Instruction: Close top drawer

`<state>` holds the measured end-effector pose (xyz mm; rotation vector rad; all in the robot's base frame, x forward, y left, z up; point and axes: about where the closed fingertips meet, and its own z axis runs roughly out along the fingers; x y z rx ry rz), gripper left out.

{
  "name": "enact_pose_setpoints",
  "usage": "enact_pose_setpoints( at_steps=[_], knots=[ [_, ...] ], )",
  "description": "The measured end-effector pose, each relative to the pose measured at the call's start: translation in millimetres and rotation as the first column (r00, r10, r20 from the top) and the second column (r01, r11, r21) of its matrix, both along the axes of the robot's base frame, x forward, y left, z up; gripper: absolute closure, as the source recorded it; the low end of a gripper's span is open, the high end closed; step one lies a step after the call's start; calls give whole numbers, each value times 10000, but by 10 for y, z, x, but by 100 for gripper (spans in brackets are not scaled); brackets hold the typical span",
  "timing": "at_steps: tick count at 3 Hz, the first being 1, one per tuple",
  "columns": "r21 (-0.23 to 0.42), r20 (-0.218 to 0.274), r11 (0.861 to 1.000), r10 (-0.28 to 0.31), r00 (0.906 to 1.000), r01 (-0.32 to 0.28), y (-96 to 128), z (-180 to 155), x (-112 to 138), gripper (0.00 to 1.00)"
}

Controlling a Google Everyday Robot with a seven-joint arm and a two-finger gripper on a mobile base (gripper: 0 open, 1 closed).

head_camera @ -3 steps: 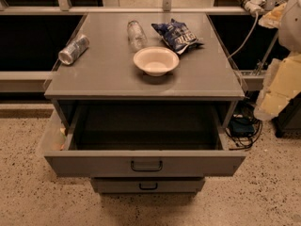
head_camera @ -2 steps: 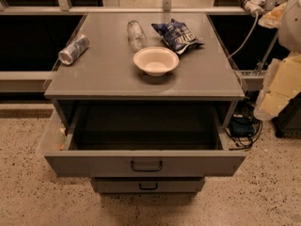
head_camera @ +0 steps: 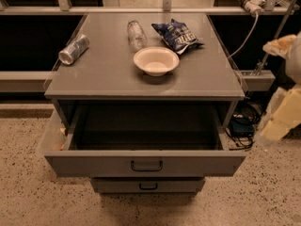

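Note:
The top drawer (head_camera: 146, 164) is pulled far out of the grey cabinet. Its wide grey front panel has a small black loop handle (head_camera: 146, 165) at its centre, and the inside is dark and looks empty. My gripper (head_camera: 280, 119) shows only as a pale cream shape at the right edge of the camera view. It is to the right of the drawer, apart from it, and holds nothing that I can see.
On the cabinet top (head_camera: 103, 74) are a white bowl (head_camera: 156, 60), a blue chip bag (head_camera: 178, 35), a clear bottle (head_camera: 136, 34) lying down and a can (head_camera: 74, 49) on its side. A narrower drawer front (head_camera: 148, 185) sits below. Cables (head_camera: 242, 126) lie on the speckled floor at the right.
My arm at the right edge has moved down a little. The drawer and the things on the cabinet have not moved.

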<state>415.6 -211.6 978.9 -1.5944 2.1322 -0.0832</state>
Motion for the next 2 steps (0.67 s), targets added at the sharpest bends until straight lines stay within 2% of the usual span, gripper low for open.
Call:
enact_pose_setpoints(
  at_steps=[1, 2],
  knots=[
    [1563, -447, 9842, -776, 9960, 837, -86, -586, -258, 0],
    [2845, -1019, 9374, -1788, 9786, 2009, -76, -1223, -451, 0]
  ],
)
